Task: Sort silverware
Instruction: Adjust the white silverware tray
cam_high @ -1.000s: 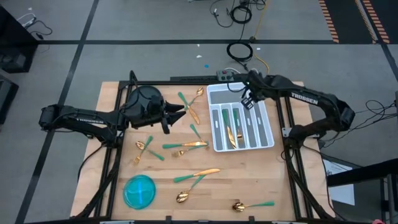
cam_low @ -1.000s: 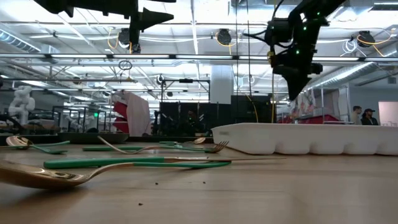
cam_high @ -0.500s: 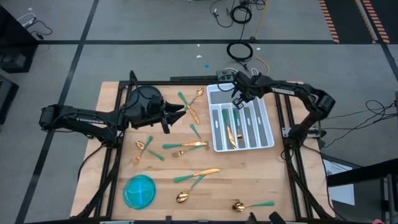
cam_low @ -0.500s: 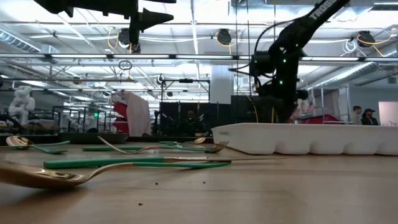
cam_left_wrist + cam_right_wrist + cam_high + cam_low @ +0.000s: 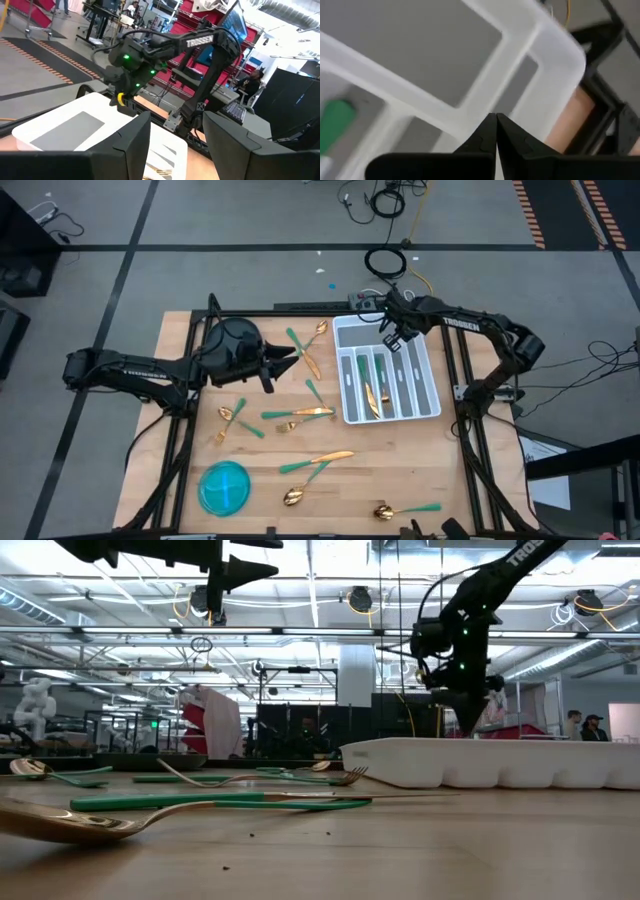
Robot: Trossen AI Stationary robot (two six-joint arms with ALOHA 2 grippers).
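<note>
Just beneath my right gripper (image 5: 495,131), fingers pressed together and empty, lies the tray (image 5: 428,385); I have swung back over its far end. Sorted silverware (image 5: 368,392) sits nearer me; loose pieces (image 5: 300,416) remain beyond my open left gripper (image 5: 290,361).

Slim teal-handled, gold-headed silverware pieces (image 5: 300,415) lie flat and scattered over the wooden top, most just beyond and below the left gripper (image 5: 296,357). Several more (image 5: 367,392) lie lengthwise in the compartments below the closed right gripper (image 5: 391,340). One spoon (image 5: 405,509) rests well apart from both.
</note>
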